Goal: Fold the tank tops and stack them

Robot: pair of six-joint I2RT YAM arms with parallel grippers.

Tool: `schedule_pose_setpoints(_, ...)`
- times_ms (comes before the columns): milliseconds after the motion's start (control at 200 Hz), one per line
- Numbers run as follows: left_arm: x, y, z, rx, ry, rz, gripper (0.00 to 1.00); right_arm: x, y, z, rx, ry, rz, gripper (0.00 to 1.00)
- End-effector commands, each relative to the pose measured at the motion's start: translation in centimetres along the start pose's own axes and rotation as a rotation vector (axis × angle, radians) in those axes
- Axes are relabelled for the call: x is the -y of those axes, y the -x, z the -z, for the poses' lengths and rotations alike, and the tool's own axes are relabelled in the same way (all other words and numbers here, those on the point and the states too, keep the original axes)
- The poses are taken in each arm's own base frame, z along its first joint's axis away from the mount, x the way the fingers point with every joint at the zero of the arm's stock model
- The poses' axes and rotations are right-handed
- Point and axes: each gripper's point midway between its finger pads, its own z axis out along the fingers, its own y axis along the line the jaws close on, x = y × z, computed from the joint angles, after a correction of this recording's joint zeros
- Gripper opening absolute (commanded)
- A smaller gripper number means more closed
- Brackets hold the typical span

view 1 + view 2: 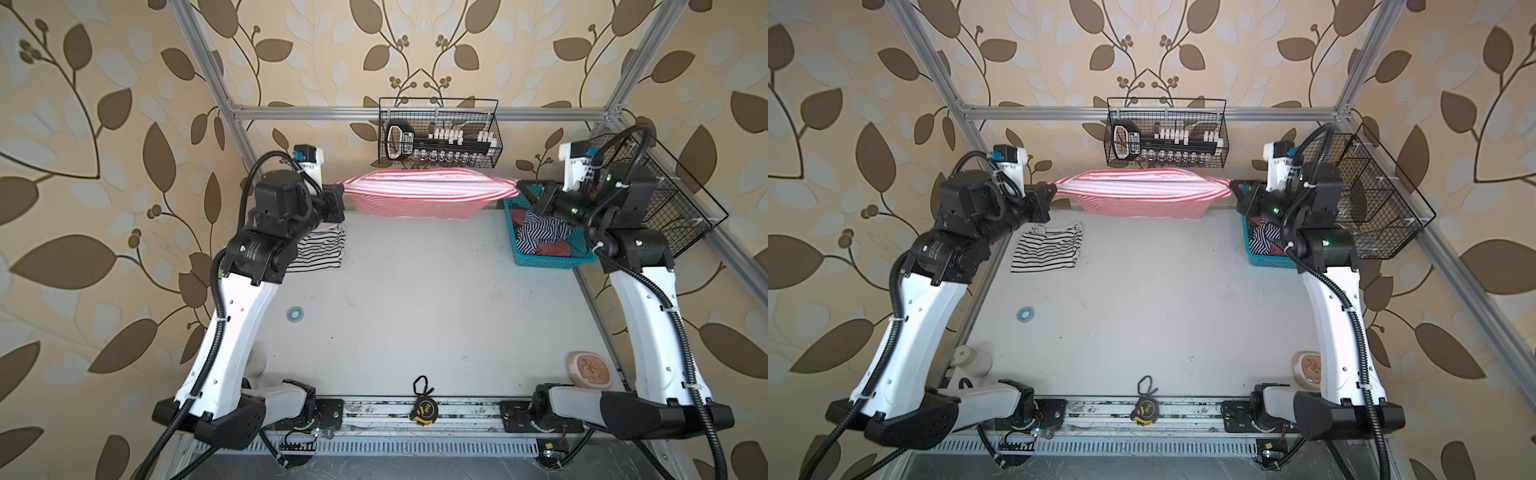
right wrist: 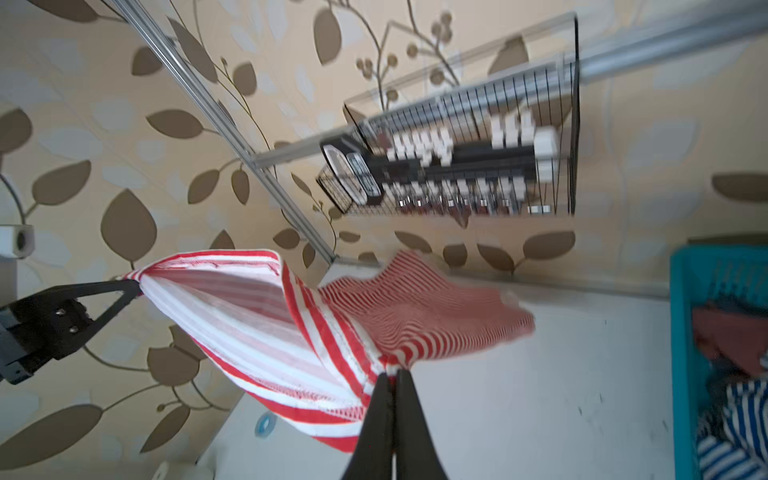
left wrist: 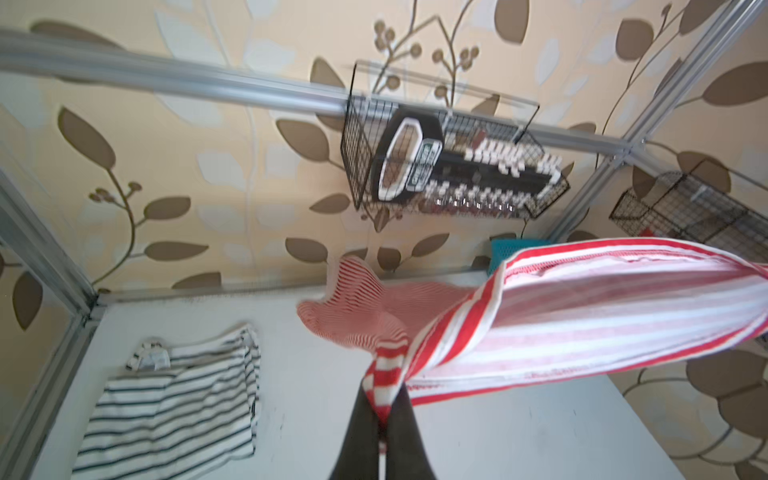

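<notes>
Left gripper and right gripper clamp one red-and-white tank top; one black-and-white top lies flat

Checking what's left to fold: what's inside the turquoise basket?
A navy-and-white striped top and dark red cloth lie in the basket. The right arm covers its far end; anything beneath the pile is hidden.

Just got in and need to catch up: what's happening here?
The red-and-white tank top hangs stretched midair between the left tool and the right tool, each shut on one end. A black-and-white top lies folded on the table; more clothes sit in the turquoise basket.
</notes>
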Motion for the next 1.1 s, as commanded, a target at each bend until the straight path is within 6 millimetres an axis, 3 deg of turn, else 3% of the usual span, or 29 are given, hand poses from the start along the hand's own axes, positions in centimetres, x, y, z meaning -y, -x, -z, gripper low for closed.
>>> schedule_pose_setpoints(0, -0.1, -8.5, -2.2, -0.181, -0.076, 0.153, 0.0, 1.8, -7.4, -0.6, -0.142, -0.058, -0.002, 0.0)
schedule_pose_setpoints(115, -0.5, -18.1, -1.9, -0.368, -0.057, 0.281, 0.0, 2.6, -16.7, -0.7, -0.367, -0.12, -0.066, 0.0)
schedule_pose_setpoints(175, -0.6, -22.0, -1.0, -0.444, -0.023, 0.311, 0.12, 2.6, -20.4, -0.6, -0.441, -0.14, -0.101, 0.01)
schedule_pose_setpoints(240, -0.3, -24.8, 0.5, -0.506, -0.006, 0.332, 0.14, 2.4, -23.3, 0.0, -0.506, -0.162, -0.123, 0.08)
schedule_pose_setpoints(335, 0.6, -26.4, 2.7, -0.559, -0.021, 0.365, 0.25, 2.9, -25.6, 1.4, -0.567, -0.231, -0.133, 0.2)
schedule_pose_setpoints(450, 1.5, -27.0, 4.7, -0.613, -0.059, 0.391, 0.5, 3.8, -26.5, 3.0, -0.618, -0.301, -0.127, 0.5)
schedule_pose_setpoints(500, 2.1, -27.4, 5.3, -0.647, -0.087, 0.405, 0.56, 4.1, -26.7, 3.5, -0.631, -0.329, -0.12, 0.56)
schedule_pose_setpoints(620, 2.5, -28.0, 5.7, -0.678, -0.107, 0.419, 0.57, 4.3, -26.4, 3.6, -0.62, -0.341, -0.115, 0.57)
schedule_pose_setpoints(705, 1.9, -27.3, 4.7, -0.639, -0.07, 0.383, 0.58, 4.0, -26.4, 2.7, -0.606, -0.316, -0.126, 0.49)
schedule_pose_setpoints(830, 1.0, -23.9, 1.5, -0.555, 0.025, 0.286, 0.55, 3.3, -27.0, 0.5, -0.607, -0.254, -0.154, 0.32)
schedule_pose_setpoints(940, -0.2, -20.3, -2.5, -0.511, 0.153, 0.164, 0.53, 1.9, -27.7, -2.3, -0.612, -0.192, -0.156, 0.21)
schedule_pose_setpoints(1070, -2.0, -17.6, -8.7, -0.53, 0.204, 0.147, 0.46, -1.2, -29.8, -6.3, -0.661, -0.088, -0.15, 0.19)
schedule_pose_setpoints(1095, -2.8, -17.9, -10.4, -0.554, 0.214, 0.166, 0.44, -1.7, -30.4, -7.1, -0.679, -0.071, -0.153, 0.21)
